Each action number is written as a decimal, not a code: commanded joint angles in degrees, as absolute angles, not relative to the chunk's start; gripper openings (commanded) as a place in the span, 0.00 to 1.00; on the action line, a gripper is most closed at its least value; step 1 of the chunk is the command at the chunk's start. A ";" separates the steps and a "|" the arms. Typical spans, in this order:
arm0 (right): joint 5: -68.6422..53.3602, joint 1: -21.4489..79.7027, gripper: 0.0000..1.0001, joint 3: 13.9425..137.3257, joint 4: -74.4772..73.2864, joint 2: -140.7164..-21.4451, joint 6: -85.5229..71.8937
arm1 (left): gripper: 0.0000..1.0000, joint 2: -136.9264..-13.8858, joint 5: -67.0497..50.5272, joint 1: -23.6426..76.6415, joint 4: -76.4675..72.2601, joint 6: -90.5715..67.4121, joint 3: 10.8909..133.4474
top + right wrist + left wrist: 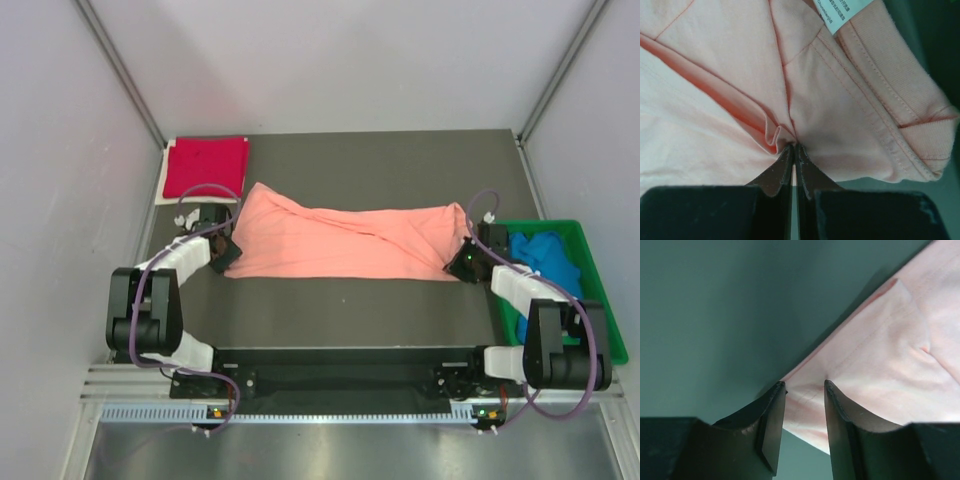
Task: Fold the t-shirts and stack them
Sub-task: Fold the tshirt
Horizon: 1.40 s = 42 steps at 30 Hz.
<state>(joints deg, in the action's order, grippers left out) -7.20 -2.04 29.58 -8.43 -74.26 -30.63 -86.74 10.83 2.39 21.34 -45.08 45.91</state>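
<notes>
From overhead, the salmon-pink tee was stretched in a long band across the middle of the table, with the left gripper at its left end and the right gripper at its right end. Only that view showed the other two shirts: the crimson-red tee lay folded flat in the far left corner, and the bright blue tee sat bunched in the green tray on the right.

The wrist cams gave the close-up stuff. On the right, the fingers were pressed together on a pinched fold of the pink fabric, just beside the ribbed collar and a white label (too blurry to read). On the left, the fingers stood apart, with the pink hem edge lying across the gap at their tips and nothing squeezed between them.
</notes>
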 commanded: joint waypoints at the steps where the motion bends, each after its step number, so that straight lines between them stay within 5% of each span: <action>1: -5.28 -2.46 0.00 27.34 -12.48 -73.21 -30.76 | 0.43 -85.87 14.94 2.37 26.19 -44.47 43.77; 17: -4.39 -3.16 0.00 27.77 -16.79 -65.04 -29.01 | 0.43 -79.11 12.84 2.55 29.53 -42.03 48.75; 22: -4.75 -3.08 0.30 33.83 -21.00 -63.90 -25.32 | 0.46 -80.59 7.13 2.46 25.14 -37.88 57.73; 29: -4.04 1.56 0.51 44.72 -23.56 -63.72 -24.78 | 0.46 -93.59 -0.06 0.97 27.86 -35.33 72.93; 33: -7.72 12.35 0.65 53.14 -12.97 -71.50 -25.23 | 0.45 -96.06 -12.78 -4.65 26.46 -38.23 73.30; 42: -18.88 26.44 0.65 90.28 -6.06 -108.13 -19.34 | 0.46 -98.17 -23.99 -13.80 22.94 -38.59 68.20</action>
